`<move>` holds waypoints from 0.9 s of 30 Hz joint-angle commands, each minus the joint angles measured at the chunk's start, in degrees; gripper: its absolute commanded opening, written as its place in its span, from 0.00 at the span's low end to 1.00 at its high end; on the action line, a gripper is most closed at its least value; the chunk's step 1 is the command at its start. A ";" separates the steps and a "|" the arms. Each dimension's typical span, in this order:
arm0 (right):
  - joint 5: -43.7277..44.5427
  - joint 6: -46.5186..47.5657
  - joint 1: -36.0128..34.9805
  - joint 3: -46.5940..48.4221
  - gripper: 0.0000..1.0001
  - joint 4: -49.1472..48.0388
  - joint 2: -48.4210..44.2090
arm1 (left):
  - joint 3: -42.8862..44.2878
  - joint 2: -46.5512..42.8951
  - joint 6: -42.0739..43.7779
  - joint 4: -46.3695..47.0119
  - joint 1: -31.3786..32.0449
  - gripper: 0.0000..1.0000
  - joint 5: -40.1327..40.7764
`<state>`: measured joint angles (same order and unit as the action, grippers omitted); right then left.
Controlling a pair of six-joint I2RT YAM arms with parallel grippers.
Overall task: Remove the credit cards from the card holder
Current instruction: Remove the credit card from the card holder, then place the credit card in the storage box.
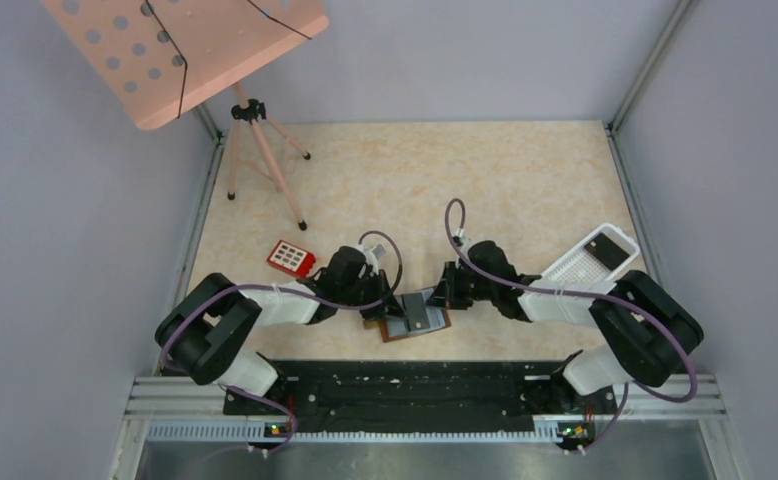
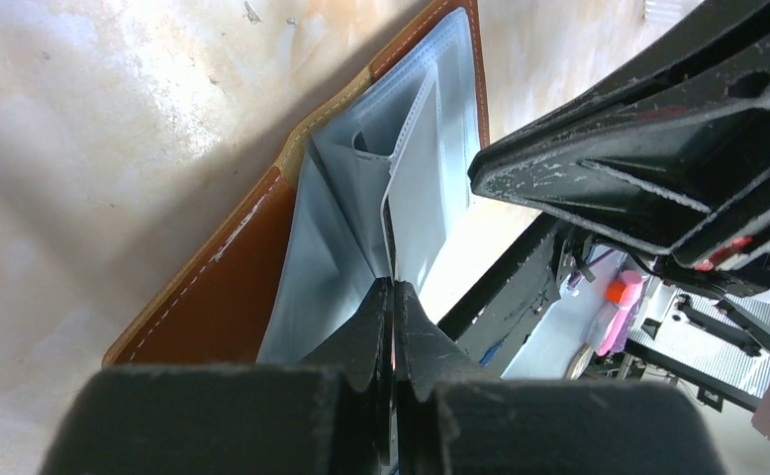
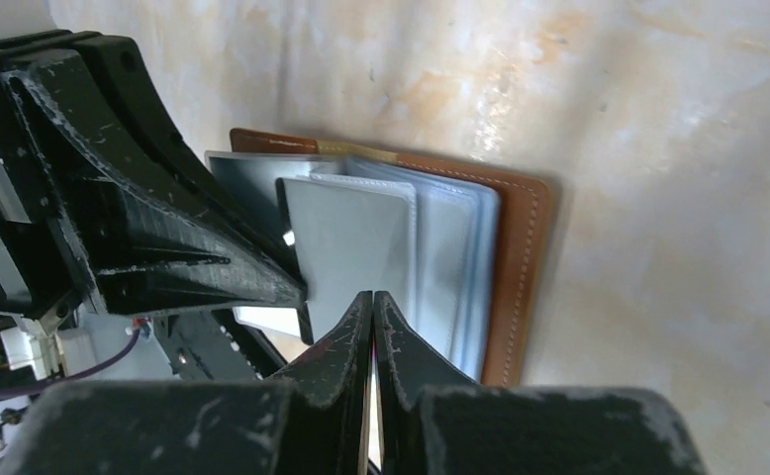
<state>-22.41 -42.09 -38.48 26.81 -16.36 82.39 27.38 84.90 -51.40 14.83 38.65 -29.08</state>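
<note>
1. Left gripper (image 2: 393, 297): fingers pressed together. The tips pinch the edge of a clear plastic sleeve (image 2: 416, 188), which stands upright out of the open fold.
2. Right gripper (image 3: 372, 299): jaws closed to a sliver. They nip the near edge of a grey sleeve leaf (image 3: 351, 237), directly opposite the other tool.
3. Card holder (image 1: 415, 322): lies open on the table (image 1: 485, 180) with its brown cover down. Its blue-grey sleeves are fanned upward. It sits near the table's front edge, midway between the two arms, with both sets of fingertips meeting over it.
4. Cards: whether any sleeve contains one cannot be told from these views.
5. Red keypad-like block (image 1: 291, 258): flat on the table, just left of the left wrist and apart from the holder.
6. White perforated tray (image 1: 590, 262): at the right side, angled, with its near end hidden behind the right arm.
7. Pink perforated stand (image 1: 180, 50): on a tripod at the far left corner.
</note>
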 commanded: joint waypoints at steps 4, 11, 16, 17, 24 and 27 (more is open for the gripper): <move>4.76 -1.28 -3.34 3.12 0.01 1.80 2.91 | 2.37 -0.33 -0.84 -3.97 -0.40 0.00 1.40; 9.26 -2.29 -3.57 2.93 0.00 6.23 7.01 | 4.83 -1.30 -0.90 -14.26 -1.11 0.00 4.92; 13.64 -3.09 -3.55 1.90 0.00 8.84 6.42 | 5.73 -2.72 -1.35 -19.90 -2.15 0.00 7.80; 14.15 -3.35 -3.50 1.51 0.00 8.82 6.15 | 5.58 -3.07 -1.60 -20.05 -2.32 0.00 8.03; 15.80 -4.19 -3.43 0.26 0.00 8.72 4.70 | 3.40 -7.01 -3.00 -16.80 -3.21 0.00 7.87; 16.23 -4.32 -3.40 0.23 0.00 9.38 3.97 | 3.80 -9.04 -0.79 -19.02 -3.60 0.00 8.13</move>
<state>-12.86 -47.70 -41.91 29.54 -14.50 86.48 31.53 79.09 -54.08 -1.85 35.88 -23.83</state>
